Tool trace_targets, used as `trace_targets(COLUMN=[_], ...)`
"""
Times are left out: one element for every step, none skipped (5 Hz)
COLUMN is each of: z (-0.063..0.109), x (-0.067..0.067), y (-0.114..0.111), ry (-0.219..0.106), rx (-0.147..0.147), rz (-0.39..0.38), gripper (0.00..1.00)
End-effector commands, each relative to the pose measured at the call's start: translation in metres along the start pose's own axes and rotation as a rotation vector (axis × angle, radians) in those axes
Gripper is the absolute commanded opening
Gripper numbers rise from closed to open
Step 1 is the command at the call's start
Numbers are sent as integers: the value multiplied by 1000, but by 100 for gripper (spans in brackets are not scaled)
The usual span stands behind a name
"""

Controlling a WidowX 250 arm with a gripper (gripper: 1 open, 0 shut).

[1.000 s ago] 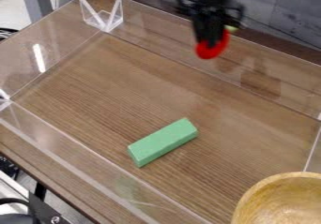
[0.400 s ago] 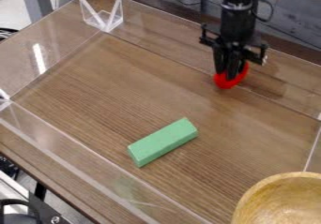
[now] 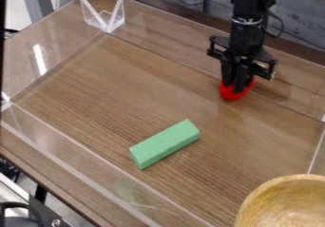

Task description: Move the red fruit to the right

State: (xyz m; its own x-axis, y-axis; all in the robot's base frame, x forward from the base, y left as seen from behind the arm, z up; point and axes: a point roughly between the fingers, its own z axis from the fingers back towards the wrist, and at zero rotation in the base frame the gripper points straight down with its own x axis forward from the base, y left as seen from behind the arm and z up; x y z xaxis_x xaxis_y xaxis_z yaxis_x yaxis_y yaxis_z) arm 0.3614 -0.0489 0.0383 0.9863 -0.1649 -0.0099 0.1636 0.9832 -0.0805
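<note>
Apparently, the claw (image 3: 234, 80) grips the red fruit (image 3: 234, 91) from above, keeping it right of the block (image 3: 165, 143), likely for placement.

It looks like a lab: a black robot arm (image 3: 253, 17) above a brown wooden worktop (image 3: 102, 93), with loose black cables (image 3: 28, 208) by its left-hand edge.

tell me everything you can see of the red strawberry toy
The strawberry toy is small, rounded and bright red, with a smooth, slightly shiny look. Its top is hidden by the dark end effector, whose tip meets it from above, so no leaves show. It sits toward the far right of the wooden table, beyond the green block. Whether it touches the tabletop is unclear.
</note>
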Motion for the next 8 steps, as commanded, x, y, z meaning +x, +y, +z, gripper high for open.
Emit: trace_targets(z=[21,25,28,11,-4,-10,-12,-3], x=[0,6,13,13,11,11,11,8], y=[-13,-11,-6,-7,-9,-4,-2,-2], ry=[-64,-69,-74,-79,-85,-87,-91,-89], rx=[3,3,5,12,18,22,25,3], rz=[-70,-79,-73,-39,0,-22,-46,-45], gripper=[0,0,0,0,100,100,0,100])
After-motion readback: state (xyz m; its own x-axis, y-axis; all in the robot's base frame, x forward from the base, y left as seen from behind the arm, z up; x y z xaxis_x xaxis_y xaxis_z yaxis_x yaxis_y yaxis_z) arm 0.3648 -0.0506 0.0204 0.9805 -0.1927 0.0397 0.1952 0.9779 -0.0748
